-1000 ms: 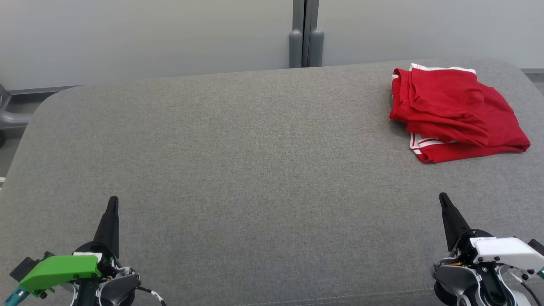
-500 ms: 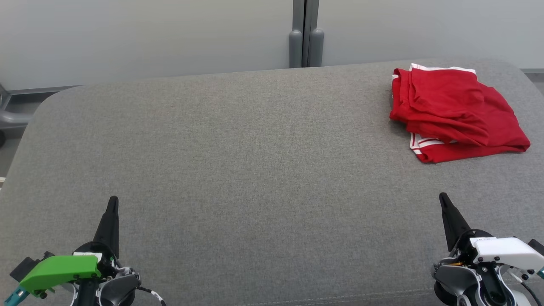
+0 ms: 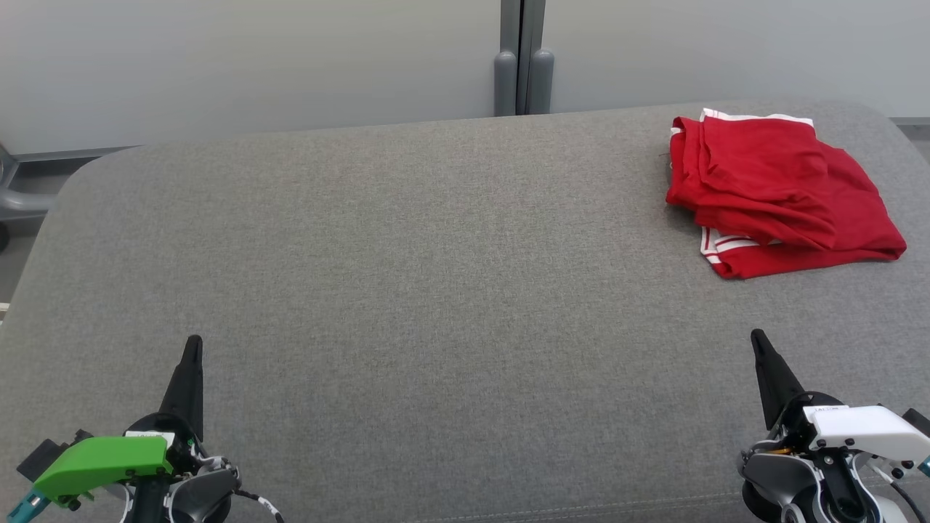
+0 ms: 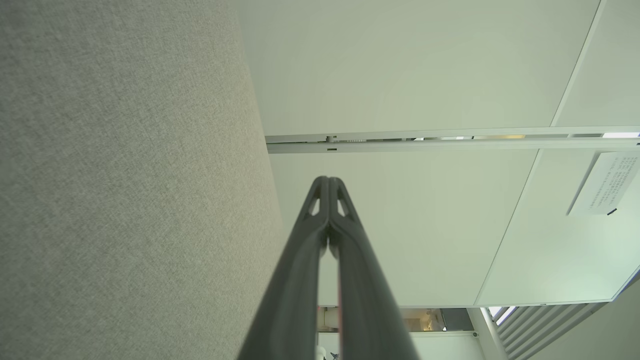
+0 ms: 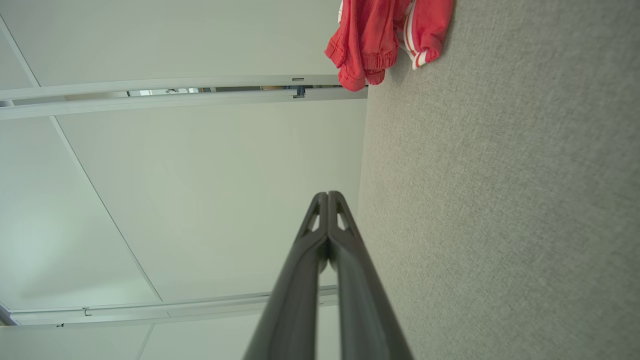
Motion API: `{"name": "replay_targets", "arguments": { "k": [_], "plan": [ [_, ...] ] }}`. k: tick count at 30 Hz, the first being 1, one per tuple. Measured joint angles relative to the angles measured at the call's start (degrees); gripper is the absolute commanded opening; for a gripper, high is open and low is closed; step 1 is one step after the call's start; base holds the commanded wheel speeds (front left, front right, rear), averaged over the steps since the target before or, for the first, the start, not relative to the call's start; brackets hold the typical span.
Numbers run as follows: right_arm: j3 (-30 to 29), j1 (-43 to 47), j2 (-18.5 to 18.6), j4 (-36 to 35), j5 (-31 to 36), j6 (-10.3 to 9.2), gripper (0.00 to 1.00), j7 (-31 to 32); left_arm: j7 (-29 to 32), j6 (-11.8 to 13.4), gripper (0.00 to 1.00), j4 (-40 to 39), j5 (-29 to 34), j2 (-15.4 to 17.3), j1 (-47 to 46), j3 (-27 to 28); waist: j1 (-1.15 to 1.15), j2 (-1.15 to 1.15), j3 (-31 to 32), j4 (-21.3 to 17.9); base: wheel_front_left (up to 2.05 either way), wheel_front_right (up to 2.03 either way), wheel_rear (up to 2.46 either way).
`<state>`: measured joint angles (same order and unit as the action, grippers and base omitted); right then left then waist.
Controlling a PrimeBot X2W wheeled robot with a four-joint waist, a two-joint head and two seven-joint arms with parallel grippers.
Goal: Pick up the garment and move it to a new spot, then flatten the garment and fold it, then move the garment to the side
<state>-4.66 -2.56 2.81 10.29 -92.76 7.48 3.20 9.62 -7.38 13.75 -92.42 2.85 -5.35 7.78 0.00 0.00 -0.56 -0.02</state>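
Nothing is found moved since the earlier frames: garment, grippers and view are placed as before.

Item 1, garment (image 3: 781, 192): red cloth with white stripes at the hems, folded in loose layers. It is laid at the far right of the padded surface (image 3: 436, 254), near the far edge, well apart from both grippers. Part of it is cut off by the top edge of the right wrist view.

Item 2, left gripper (image 3: 193, 343): low at the near left, fingers pressed together tip to tip, nothing held. A green cover (image 3: 102, 457) is fitted at its wrist.

Item 3, right gripper (image 3: 757, 335): low at the near right, fingers likewise pressed together, nothing held. A white cover (image 3: 864, 428) is fitted at its wrist. Lettering on it is too small to be read.

Item 4, writing: a white notice (image 4: 602, 182) is fixed to a wall panel in the left wrist view. Its lines of print cannot be read.

Item 5, surface and room: grey woven fabric, rounded corners, a seam along the near edge. Pale wall panels (image 3: 254, 65) are set behind, joined at a grey post (image 3: 523, 58). A grey frame (image 3: 14, 196) is cut off at the left edge.
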Motion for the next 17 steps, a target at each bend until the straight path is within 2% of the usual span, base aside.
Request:
{"name": "replay_targets", "arguments": {
  "k": [17],
  "plan": [
    [0.0, 0.0, 0.0, 0.0, 0.0, 0.0, 0.0, 0.0, 0.0, 0.0, 0.0, 0.0, 0.0, 0.0, 0.0, 0.0, 0.0, 0.0, 0.0, 0.0, 0.0, 0.0, 0.0]
  ]
}}
